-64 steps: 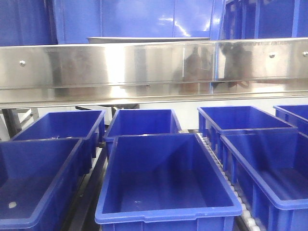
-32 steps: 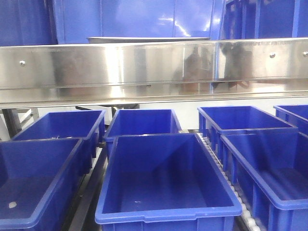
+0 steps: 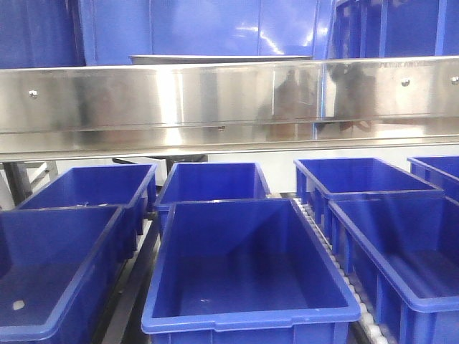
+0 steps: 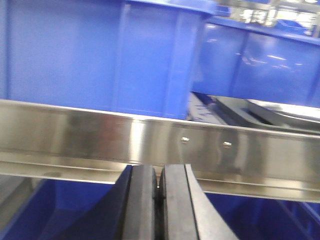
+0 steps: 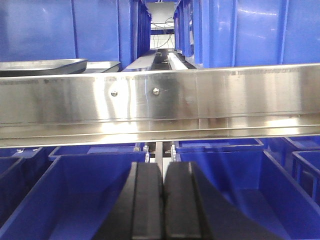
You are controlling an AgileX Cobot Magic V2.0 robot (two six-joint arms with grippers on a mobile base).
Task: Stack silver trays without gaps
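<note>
Bright overhead light, glare on steel rail [image 3: 229,97], left wrist view blurred

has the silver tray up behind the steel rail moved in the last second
No. In the front view the shallow grey-silver metal tray keeps the same spot above the long polished steel rail, its ends lining up with the same points on the rail.

A long polished steel rail [image 3: 229,100] runs across the scene. Below and in front of it, deep blue plastic bins [image 3: 244,265] sit side by side in rows. Behind and above the rail lie shallow silver metal trays [image 5: 45,66], with tall blue plastic crates [image 3: 208,29] behind them.
</note>
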